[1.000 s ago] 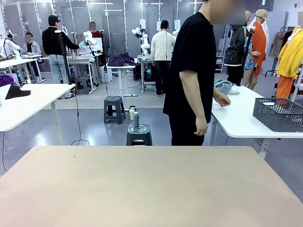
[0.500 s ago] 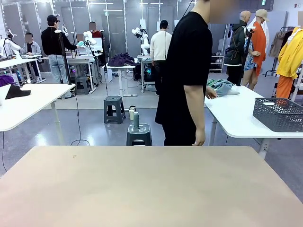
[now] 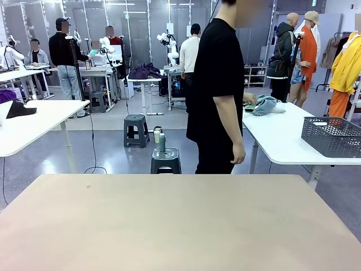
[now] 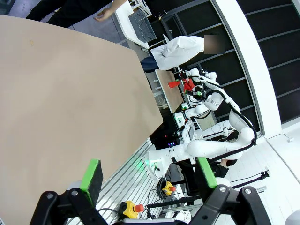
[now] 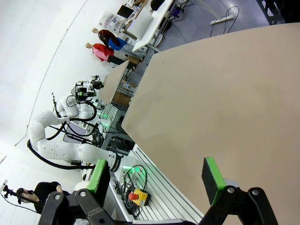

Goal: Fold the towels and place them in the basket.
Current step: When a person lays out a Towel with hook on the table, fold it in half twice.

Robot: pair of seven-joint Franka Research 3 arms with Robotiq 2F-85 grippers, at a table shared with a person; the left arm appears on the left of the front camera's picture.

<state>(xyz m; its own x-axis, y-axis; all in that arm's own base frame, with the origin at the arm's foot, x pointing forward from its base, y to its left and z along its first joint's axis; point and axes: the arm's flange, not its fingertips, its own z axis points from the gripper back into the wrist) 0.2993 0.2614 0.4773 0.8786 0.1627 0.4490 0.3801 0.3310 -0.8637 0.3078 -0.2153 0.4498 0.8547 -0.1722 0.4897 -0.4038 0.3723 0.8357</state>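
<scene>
A person in black (image 3: 217, 90) stands at the far side of my bare tan table (image 3: 175, 220), one hand on a pale blue-grey towel bundle (image 3: 264, 104) lying on a white side table (image 3: 282, 141). The dark grey lattice basket (image 3: 333, 135) rests on that same side table, to the right; it also appears far off as the basket (image 4: 141, 26) in the left wrist view. My left gripper (image 4: 147, 174) is open above the table's near edge, with nothing between its green pads. My right gripper (image 5: 157, 178) is open too, likewise holding nothing.
A dark stool (image 3: 166, 160) with a bottle on it stands just beyond the table's far edge. Another white table (image 3: 34, 121) sits at the left. Yellow and orange garments (image 3: 344, 73) hang at the far right.
The person has turned and shifted slightly left, still reaching back to the towel bundle on the side table. Neither gripper's state has changed.
</scene>
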